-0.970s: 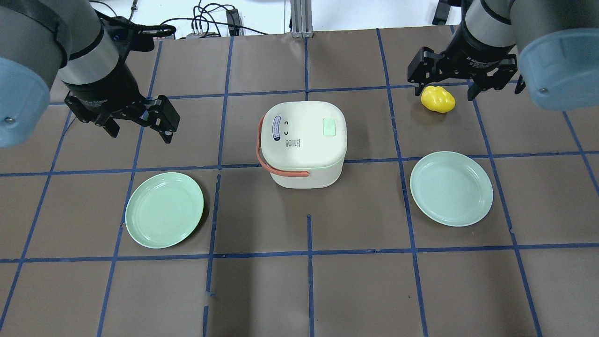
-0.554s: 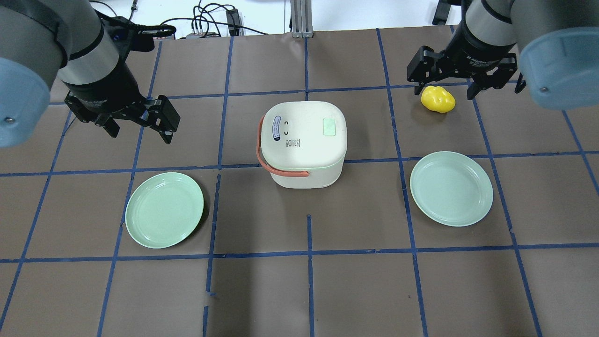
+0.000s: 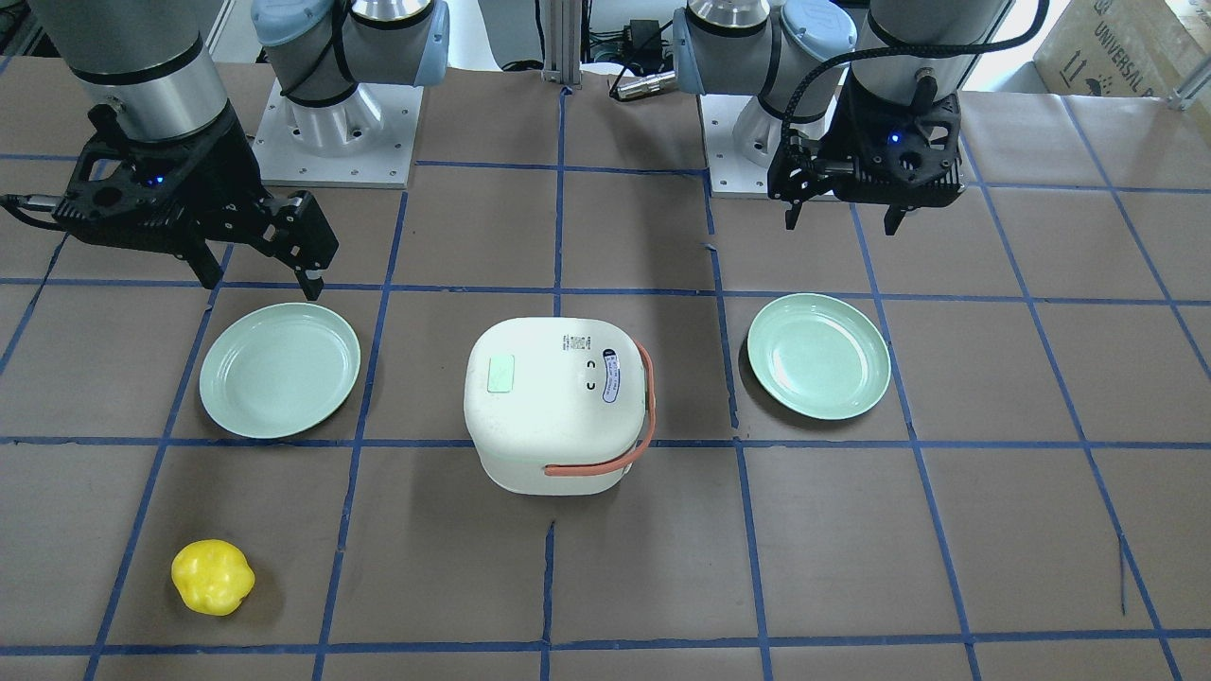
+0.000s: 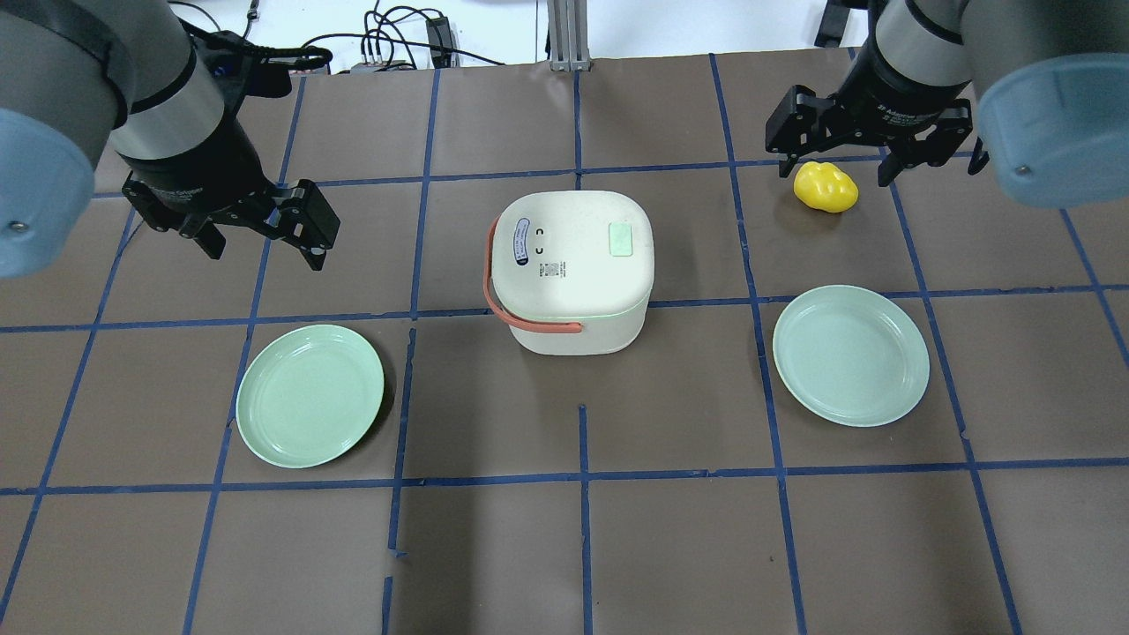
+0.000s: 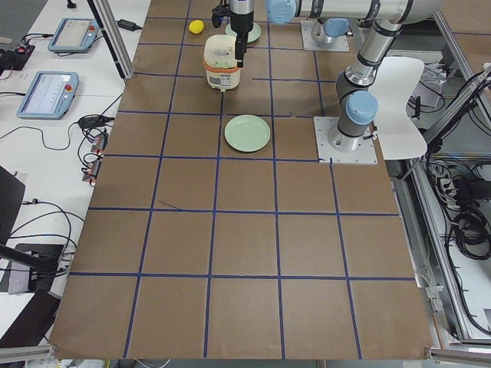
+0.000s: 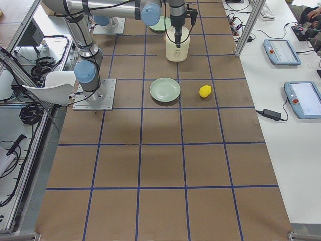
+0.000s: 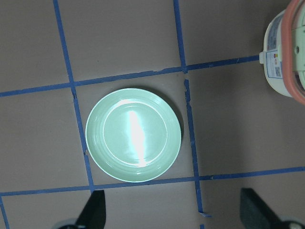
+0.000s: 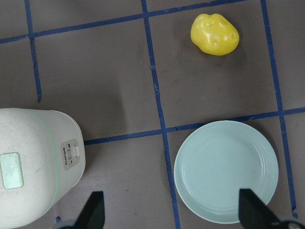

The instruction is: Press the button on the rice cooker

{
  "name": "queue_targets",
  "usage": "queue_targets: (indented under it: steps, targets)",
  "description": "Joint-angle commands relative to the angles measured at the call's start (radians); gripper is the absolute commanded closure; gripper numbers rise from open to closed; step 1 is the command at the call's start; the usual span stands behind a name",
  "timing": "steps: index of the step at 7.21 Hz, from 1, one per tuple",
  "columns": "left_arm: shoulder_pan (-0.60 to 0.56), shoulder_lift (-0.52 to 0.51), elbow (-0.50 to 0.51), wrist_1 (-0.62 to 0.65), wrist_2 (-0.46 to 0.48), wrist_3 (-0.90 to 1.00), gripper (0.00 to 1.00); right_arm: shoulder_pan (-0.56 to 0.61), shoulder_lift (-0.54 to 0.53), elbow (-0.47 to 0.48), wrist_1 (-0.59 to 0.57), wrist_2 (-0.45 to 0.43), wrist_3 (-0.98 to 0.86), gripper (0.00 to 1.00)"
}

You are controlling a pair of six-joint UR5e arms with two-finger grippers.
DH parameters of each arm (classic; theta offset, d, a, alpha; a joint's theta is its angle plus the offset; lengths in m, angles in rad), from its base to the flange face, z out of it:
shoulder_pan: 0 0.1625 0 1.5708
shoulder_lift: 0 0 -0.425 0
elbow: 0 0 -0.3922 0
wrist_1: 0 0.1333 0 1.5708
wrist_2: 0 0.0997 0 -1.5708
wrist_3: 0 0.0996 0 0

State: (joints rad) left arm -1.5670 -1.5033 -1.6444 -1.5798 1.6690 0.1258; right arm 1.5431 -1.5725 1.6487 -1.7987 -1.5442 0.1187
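Observation:
The white rice cooker [image 4: 571, 265] stands shut at the table's middle, its orange-red handle folded down to one side. A mint-green button [image 4: 622, 239] sits on its lid, also seen from the front [image 3: 500, 373]. My left gripper [image 4: 265, 249] is open and empty, hovering to the cooker's left. My right gripper [image 4: 836, 169] is open and empty, high above the table near the right-hand green plate. The right wrist view shows the cooker [image 8: 33, 167] at lower left, and the left wrist view shows its edge [image 7: 286, 57].
A green plate [image 4: 310, 395] lies front left of the cooker and another [image 4: 850, 354] lies front right. A yellow pepper-like toy [image 4: 825, 187] lies on the table at the far right. Cables lie beyond the far edge.
The right gripper has not moved. The left gripper, cooker, plates and toy have not moved.

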Motion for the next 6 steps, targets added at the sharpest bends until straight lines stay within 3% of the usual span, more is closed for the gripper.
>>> queue_targets:
  steps: [1, 2, 5, 6]
  targets:
    - [0.001, 0.000, 0.000, 0.000, 0.000, 0.000, 0.00, 0.000, 0.002, -0.007, 0.001, -0.008, -0.005, 0.00]
    - [0.001, 0.000, 0.000, 0.001, 0.000, 0.000, 0.00, 0.000, 0.000, 0.000, 0.001, -0.011, -0.042, 0.03]
    - [0.001, 0.000, 0.000, 0.000, 0.000, 0.000, 0.00, 0.000, 0.000, -0.010, 0.001, -0.016, -0.070, 0.26]
    - [0.001, 0.000, 0.000, 0.001, 0.000, 0.000, 0.00, 0.000, 0.000, -0.010, 0.001, -0.014, -0.070, 0.28]
